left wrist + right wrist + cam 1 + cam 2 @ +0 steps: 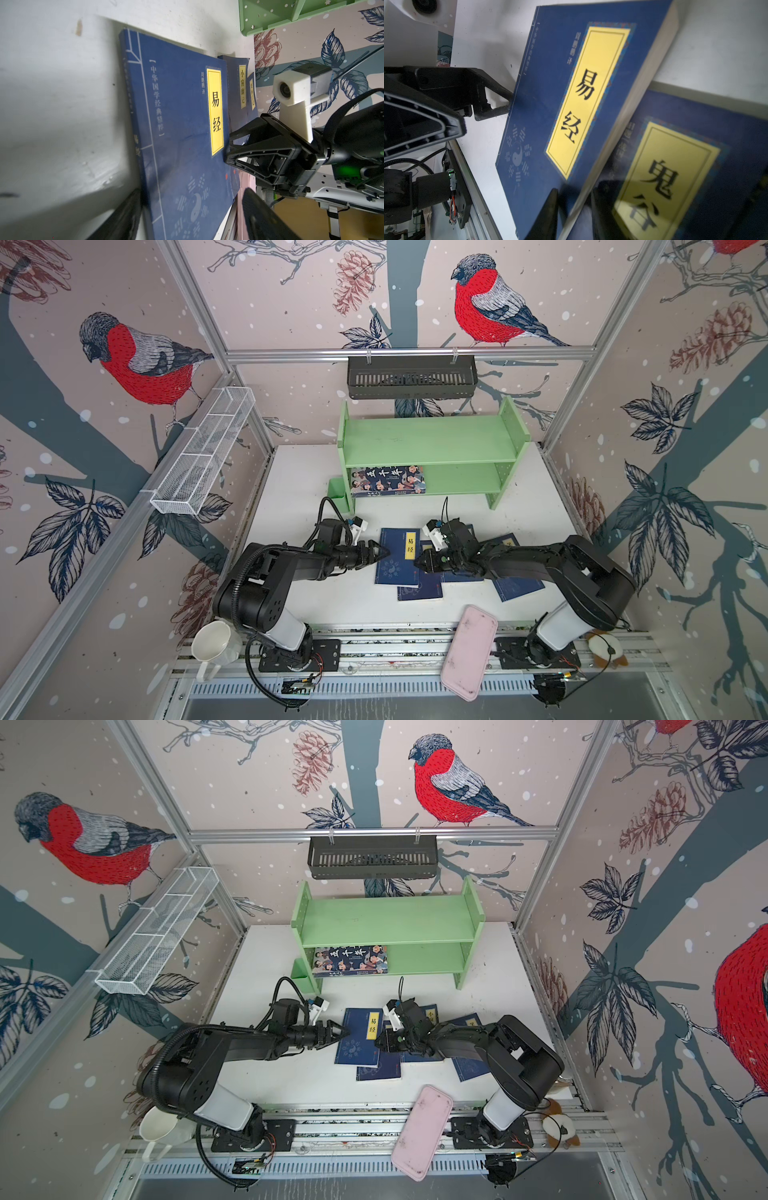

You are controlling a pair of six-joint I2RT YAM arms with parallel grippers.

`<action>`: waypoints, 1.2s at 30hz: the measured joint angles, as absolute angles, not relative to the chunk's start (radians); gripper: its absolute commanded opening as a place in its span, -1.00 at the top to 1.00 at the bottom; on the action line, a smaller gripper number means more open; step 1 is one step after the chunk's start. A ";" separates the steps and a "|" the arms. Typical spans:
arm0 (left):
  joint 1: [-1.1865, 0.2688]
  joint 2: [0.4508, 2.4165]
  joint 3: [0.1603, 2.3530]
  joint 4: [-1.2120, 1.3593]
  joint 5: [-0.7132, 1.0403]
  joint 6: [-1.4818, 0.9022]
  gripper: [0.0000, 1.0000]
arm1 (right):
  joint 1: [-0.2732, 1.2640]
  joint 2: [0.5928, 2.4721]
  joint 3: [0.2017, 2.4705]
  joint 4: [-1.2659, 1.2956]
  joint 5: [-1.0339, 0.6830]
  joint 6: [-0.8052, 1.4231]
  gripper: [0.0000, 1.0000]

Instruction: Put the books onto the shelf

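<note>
- Shelf (432, 439) stands at the back of the table (311, 605). Its upper board is bare.
- Cartoon book (388, 481) lies flat at the left end of the shelf's lower board. The rest of that board is free.
- A strip of bare table runs along the shelf's front.
- Top navy book (398, 556) lies just past that strip, before the shelf's left half. It overlaps a second navy book (419, 592).
- Third navy book (519, 587) lies before the shelf's right end.
- Pink case (469, 651) is farthest from the shelf and overhangs the table's front edge.
- Both arms stretch low with forearms near level, grippers facing each other across the top navy book.
- Left gripper (386, 552) sits at the spine edge, fingers spread wide.
- Right gripper (417, 562) sits at the fore-edge, fingers narrow, one on each side of the page edge. Cannot tell whether they pinch it.
</note>
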State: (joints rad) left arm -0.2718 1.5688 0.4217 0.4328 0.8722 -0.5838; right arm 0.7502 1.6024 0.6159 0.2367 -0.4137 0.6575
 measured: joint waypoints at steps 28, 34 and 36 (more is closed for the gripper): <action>-0.287 1.591 0.419 0.440 0.915 -0.570 -0.42 | 0.664 1.658 0.522 0.518 -0.534 0.816 0.76; -0.287 1.562 0.406 0.439 0.913 -0.573 -0.52 | 0.651 1.642 0.501 0.539 -0.572 0.816 0.94; -0.287 1.542 0.398 0.435 0.908 -0.572 -0.53 | 0.648 1.644 0.502 0.540 -0.584 0.815 0.96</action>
